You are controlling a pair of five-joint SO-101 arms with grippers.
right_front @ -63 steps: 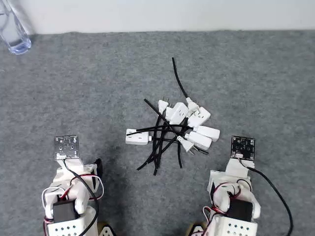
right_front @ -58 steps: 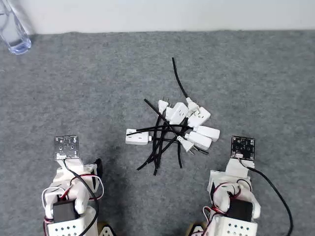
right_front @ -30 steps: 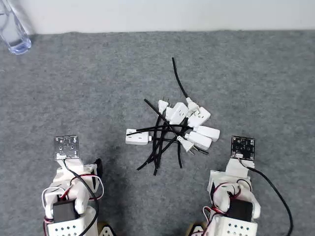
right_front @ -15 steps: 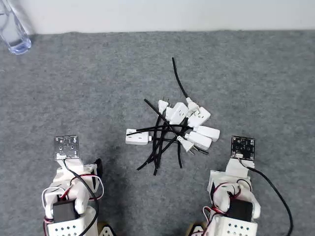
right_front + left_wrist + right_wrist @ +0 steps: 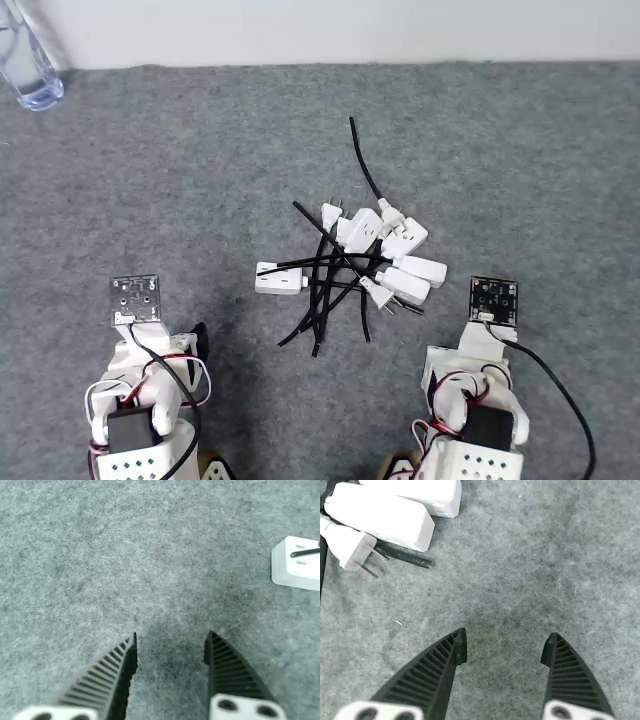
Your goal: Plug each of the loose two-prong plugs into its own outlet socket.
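A tangle of white two-prong plugs with short black cords and white outlet sockets (image 5: 385, 245) lies on the grey carpet in the middle. One white outlet socket (image 5: 279, 278) (image 5: 297, 563) lies apart at the pile's left side. A loose plug (image 5: 376, 292) (image 5: 349, 546) lies at the pile's near edge beside two sockets (image 5: 385, 516). My left gripper (image 5: 170, 650) is open over bare carpet at the near left, short of the lone socket. At the near right, my right gripper (image 5: 505, 647) is open over carpet, just short of the pile. Neither holds anything.
A clear glass (image 5: 28, 62) stands at the far left corner by the white wall. Both arm bases (image 5: 140, 400) (image 5: 475, 410) sit at the near edge. Open carpet surrounds the pile on all sides.
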